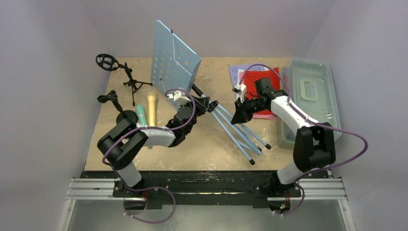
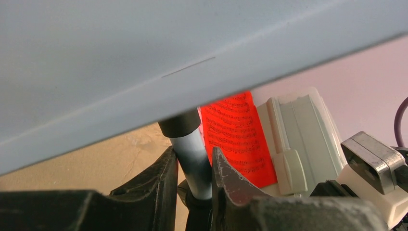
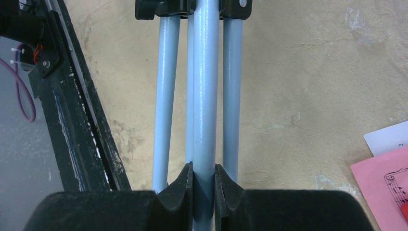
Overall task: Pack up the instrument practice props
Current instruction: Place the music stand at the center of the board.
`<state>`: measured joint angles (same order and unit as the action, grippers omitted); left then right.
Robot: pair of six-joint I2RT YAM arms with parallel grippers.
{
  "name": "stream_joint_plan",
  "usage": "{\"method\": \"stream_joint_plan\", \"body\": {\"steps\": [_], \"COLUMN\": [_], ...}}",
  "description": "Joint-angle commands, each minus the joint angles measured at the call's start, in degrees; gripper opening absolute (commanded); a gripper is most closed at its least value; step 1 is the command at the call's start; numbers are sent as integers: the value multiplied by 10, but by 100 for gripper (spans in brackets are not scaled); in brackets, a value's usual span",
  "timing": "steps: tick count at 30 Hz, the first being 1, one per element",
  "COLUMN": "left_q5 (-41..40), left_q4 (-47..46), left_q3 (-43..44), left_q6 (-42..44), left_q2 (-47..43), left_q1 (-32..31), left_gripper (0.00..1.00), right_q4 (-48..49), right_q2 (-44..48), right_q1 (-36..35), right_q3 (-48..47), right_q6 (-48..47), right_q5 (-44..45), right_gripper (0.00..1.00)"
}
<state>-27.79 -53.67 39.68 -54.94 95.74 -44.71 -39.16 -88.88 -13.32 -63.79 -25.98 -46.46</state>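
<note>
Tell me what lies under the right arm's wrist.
A purple page, a white page, a red page and a pink page, beside the tub. The arm covers their middles, so any further pages cannot be seen.

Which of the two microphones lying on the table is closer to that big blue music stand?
The yellow microphone; the mint-green microphone lies beside it, on the side away from the light-blue stand.

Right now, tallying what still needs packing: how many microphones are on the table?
2. The mint-green microphone and the yellow microphone lie side by side left of the light-blue tripod, beside the left arm; the arm may hide others.
</note>
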Motion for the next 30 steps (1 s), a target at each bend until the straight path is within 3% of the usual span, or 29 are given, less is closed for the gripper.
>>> {"method": "stream_joint_plan", "body": {"steps": [1, 13, 30], "left_q5": [-5, 37, 77], "left_q4": [-77, -158, -236], "left_q3": [43, 32, 26], "left_q6": [41, -1, -45], "left_q2": [19, 115, 220], "left_q1": [1, 21, 57], "left_gripper": [0, 0, 0], "right_q4": [-5, 47, 35], "right_q2": [-9, -39, -138], "right_q1": [15, 26, 34], "right_q3": [-27, -29, -84], "right_q6": [-31, -16, -20], "right_q5": [-23, 41, 55], "right_gripper": [0, 0, 0]}}
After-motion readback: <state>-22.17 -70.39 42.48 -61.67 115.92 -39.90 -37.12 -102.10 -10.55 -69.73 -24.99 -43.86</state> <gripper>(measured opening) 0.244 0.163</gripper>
